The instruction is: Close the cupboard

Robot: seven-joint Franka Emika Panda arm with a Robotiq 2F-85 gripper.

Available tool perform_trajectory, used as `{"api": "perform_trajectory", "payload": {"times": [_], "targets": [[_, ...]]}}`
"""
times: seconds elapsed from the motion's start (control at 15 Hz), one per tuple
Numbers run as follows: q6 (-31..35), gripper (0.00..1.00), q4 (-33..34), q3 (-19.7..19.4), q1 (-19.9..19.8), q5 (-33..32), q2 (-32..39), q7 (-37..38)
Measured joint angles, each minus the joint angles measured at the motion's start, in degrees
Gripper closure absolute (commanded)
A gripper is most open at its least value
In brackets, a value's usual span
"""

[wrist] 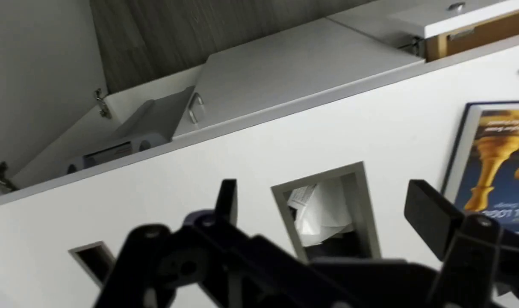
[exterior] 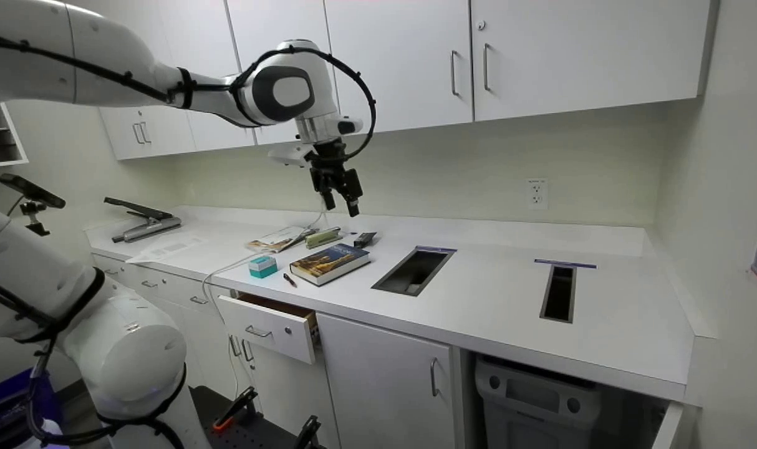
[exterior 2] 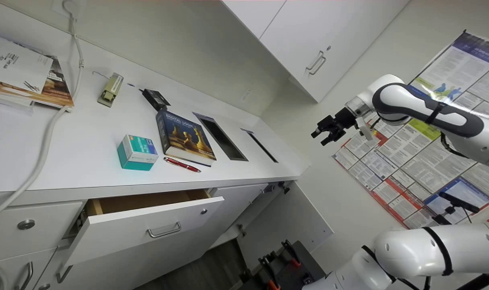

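Observation:
The low white cupboard (exterior: pixel 631 415) is under the right end of the counter in an exterior view, with a grey bin (exterior: pixel 537 396) in its dark inside. Its plain white door (exterior: pixel 668 427) stands open; the door also shows swung out in an exterior view (exterior 2: pixel 284 225) and at the upper left of the wrist view (wrist: pixel 37 81), with metal hinges. My gripper (exterior: pixel 341 209) is high above the counter, pointing down, away from the door; it also shows in an exterior view (exterior 2: pixel 320 138). In the wrist view its fingers (wrist: pixel 321 201) are wide apart with nothing between them.
A drawer (exterior: pixel 269 327) stands pulled out left of a closed cabinet door (exterior: pixel 385 374). The counter (exterior: pixel 478 312) holds a book (exterior: pixel 330 263), a teal box (exterior: pixel 263 267), a pen and a cable. It has two cut-out openings. Wall cupboards (exterior: pixel 584 50) hang above.

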Motion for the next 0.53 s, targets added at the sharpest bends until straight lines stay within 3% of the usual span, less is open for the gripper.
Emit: {"api": "perform_trajectory", "payload": {"times": [0.53], "targets": [[10.83,0.0,-2.22,-5.94,-13.54,-14.19,7.41,8.36]]}}
